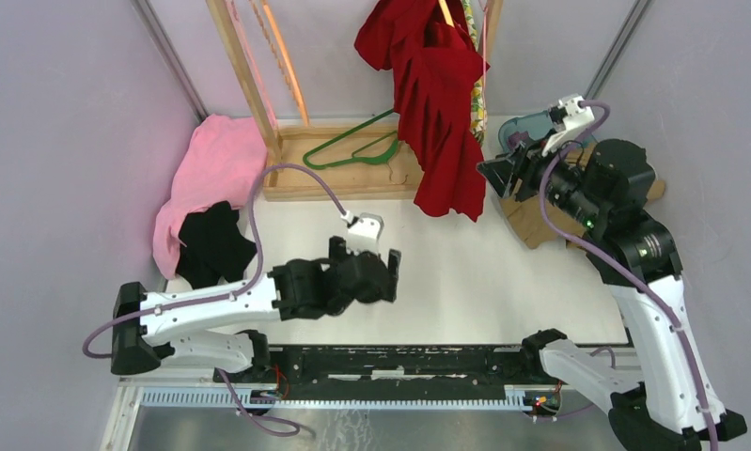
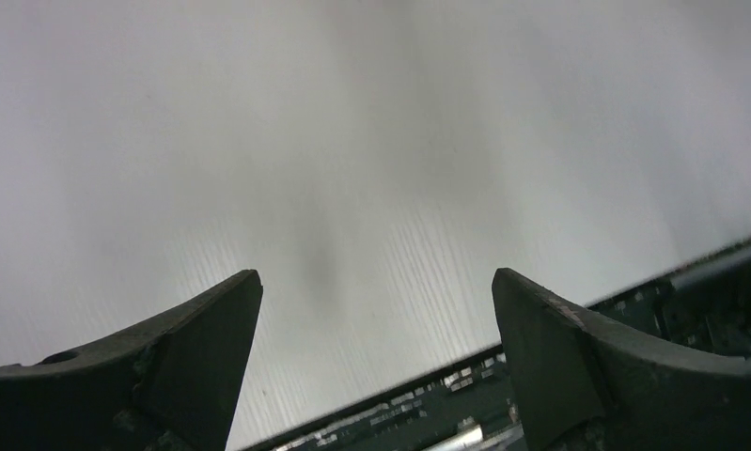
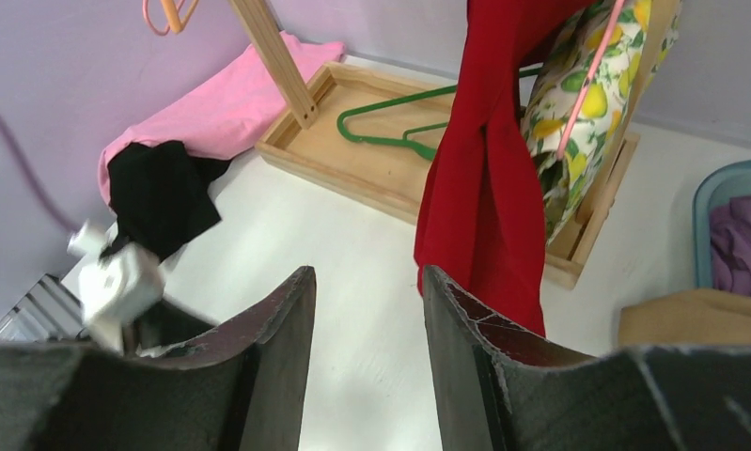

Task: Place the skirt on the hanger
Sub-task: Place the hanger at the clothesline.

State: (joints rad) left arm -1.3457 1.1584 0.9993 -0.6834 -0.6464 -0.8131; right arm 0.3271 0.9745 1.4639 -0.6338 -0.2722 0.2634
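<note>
Two garments hang from the right end of the wooden rack [image 1: 244,66]: a red garment [image 1: 444,122] in front, and the skirt [image 3: 578,113] tucked close behind it, largely hidden in the overhead view. The pink hanger [image 3: 589,83] shows as a thin wire running down across the skirt; how the skirt sits on it I cannot tell. A green hanger [image 1: 357,148] lies flat in the rack's base tray [image 1: 352,178]. Left of the rack, a pink cloth [image 1: 216,169] lies heaped against the wall with a black cloth [image 1: 211,242] on its near edge. Right of the rack sit a blue basket [image 3: 719,188] holding purple cloth [image 3: 743,235] and a tan garment [image 3: 700,319]. The right gripper [image 3: 367,277] hangs near the rack's right end, facing the red garment, with the skirt in plain view beside it; its fingers stand a narrow gap apart, holding nothing. The left gripper [image 2: 376,282] hovers over bare table [image 2: 371,141] in front of the rack, fingers spread wide and empty.
</note>
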